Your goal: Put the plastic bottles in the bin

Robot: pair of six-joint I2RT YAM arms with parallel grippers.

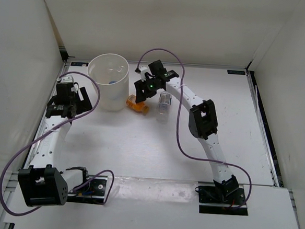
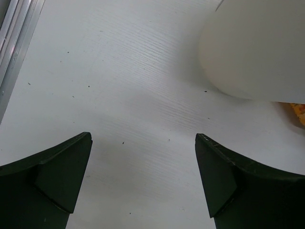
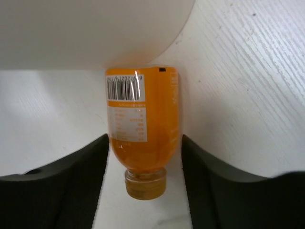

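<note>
The right tool (image 3: 143, 164) straddles the orange bottle (image 3: 143, 119) at its shoulder, near the cap. The bottle lies on the tabletop (image 3: 248, 71) with its base just beside the bin (image 3: 71, 33). The lift should probably go straight up, above the rim, before swinging over the opening. The left tool (image 2: 143, 162) stands spread and empty beside the bin. A clear bottle (image 1: 164, 106) lies near.

Toppled orange bottle (image 3: 143, 129) beside upright cream bin (image 1: 112, 97), clear bottle (image 1: 164, 106) lying nearby
</note>
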